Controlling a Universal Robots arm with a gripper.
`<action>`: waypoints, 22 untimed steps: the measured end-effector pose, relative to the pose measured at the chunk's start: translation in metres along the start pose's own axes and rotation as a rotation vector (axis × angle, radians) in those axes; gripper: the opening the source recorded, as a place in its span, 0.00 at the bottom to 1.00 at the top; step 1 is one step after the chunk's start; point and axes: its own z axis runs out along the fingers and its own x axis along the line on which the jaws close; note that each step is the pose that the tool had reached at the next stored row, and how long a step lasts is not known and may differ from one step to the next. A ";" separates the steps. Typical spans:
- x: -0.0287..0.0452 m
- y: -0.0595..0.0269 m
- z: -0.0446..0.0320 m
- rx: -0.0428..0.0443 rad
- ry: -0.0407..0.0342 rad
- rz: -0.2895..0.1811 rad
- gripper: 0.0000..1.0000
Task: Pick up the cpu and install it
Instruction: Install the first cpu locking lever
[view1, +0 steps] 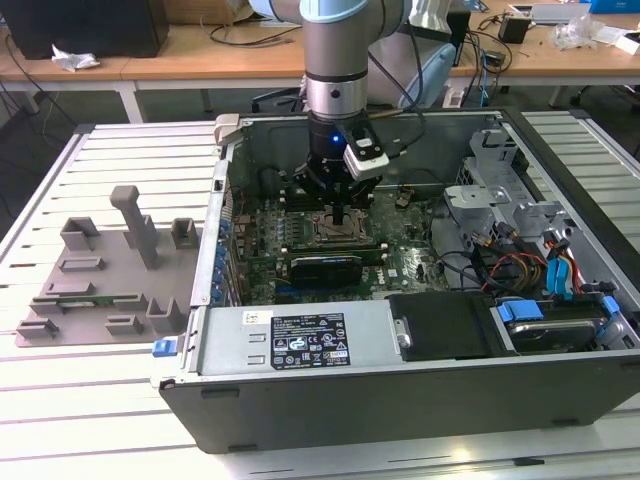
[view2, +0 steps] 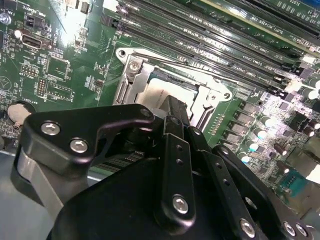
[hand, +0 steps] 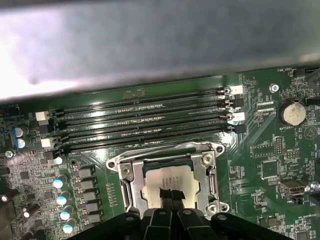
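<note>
While the black-fingered tool (hand: 172, 200) stands straight down inside the open grey computer case (view1: 400, 390) on the slatted bench (view1: 60, 400), note that its fingers are drawn narrow, tips together on the silvery-grey square cpu (hand: 167, 182). You can judge this vertical pose as keeping the chip level with the metal-framed motherboard socket (hand: 207, 175). In the first wrist view the cpu lies inside that frame, flat, pale-rimmed, with a dull reflective top. Whether it is fully seated you cannot tell. Grey plastic fixture blocks (view1: 110, 270) stand well apart, at the exterior view's left.
</note>
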 end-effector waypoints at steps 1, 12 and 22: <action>0.0000 0.0000 0.0000 0.0000 0.0001 0.000 0.11; -0.0014 -0.0032 -0.0246 -0.0009 -0.0015 -0.012 0.11; -0.0018 -0.0063 -0.0242 -0.0142 -0.0064 -0.062 0.11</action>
